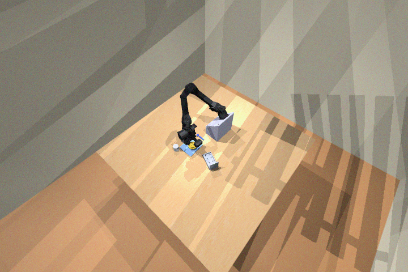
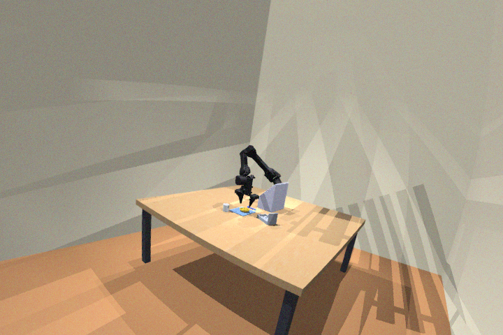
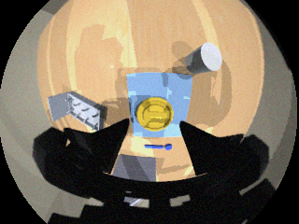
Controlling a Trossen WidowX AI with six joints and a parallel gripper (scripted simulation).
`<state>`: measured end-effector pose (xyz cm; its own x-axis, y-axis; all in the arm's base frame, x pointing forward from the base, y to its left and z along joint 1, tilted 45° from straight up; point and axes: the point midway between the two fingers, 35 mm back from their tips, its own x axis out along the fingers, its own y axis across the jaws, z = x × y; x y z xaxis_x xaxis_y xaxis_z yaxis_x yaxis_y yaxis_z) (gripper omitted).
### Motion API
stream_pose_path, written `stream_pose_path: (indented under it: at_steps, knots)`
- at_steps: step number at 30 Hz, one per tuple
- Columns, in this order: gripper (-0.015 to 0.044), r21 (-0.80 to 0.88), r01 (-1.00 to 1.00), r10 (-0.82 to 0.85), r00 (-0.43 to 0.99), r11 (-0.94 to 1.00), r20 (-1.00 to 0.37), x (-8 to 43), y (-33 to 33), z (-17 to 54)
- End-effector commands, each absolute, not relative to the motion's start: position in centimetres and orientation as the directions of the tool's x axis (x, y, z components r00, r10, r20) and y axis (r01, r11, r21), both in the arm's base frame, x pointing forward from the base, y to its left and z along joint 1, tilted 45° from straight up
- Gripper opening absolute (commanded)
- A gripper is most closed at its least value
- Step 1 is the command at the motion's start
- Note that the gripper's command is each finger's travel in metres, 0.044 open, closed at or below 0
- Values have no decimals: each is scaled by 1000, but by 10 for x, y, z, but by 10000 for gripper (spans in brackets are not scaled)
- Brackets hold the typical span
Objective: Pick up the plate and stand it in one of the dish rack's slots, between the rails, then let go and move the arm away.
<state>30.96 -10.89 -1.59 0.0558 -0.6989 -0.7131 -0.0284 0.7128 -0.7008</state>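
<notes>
The yellow round plate (image 1: 191, 146) (image 2: 244, 210) (image 3: 154, 114) lies flat on a blue mat (image 1: 190, 153) (image 2: 236, 211) (image 3: 142, 81). My gripper (image 1: 192, 144) (image 2: 244, 204) (image 3: 154, 122) is open and empty. It points down above the plate, with one fingertip to each side of it in the wrist view; no touch shows. The small grey dish rack (image 1: 214, 165) (image 2: 273, 219) (image 3: 60, 108) stands apart from the mat, at the left in the wrist view. Rows of short pegs show inside it; single slots are too small to tell clearly.
A pale cup (image 1: 175, 147) (image 2: 226, 207) (image 3: 211, 57) stands beside the mat, opposite the rack. A blue spoon-like object (image 1: 200, 137) (image 2: 251, 208) (image 3: 154, 147) lies close to the mat. A tall lavender sloped block (image 1: 222, 128) (image 2: 274, 198) (image 3: 135, 168) stands near the arm's base.
</notes>
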Motion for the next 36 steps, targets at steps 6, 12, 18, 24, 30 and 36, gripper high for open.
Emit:
stream_pose_path:
  at_steps: [6,12,18,24,30,36]
  knots:
    - [400,-703,-40,-701,50,710,-711,309,-120,-28]
    - [400,-704,-40,-702,50,709,-710,309,-127,-34]
    - [400,-705,-40,-703,50,708,-709,308,-135,-41]
    - [400,-706,-40,-704,50,707,-709,308,-140,-45]
    - [400,-706,-40,-704,50,707,-709,308,-140,-45]
    - [373,-706,-40,-704,50,707,-709,308,-140,-45]
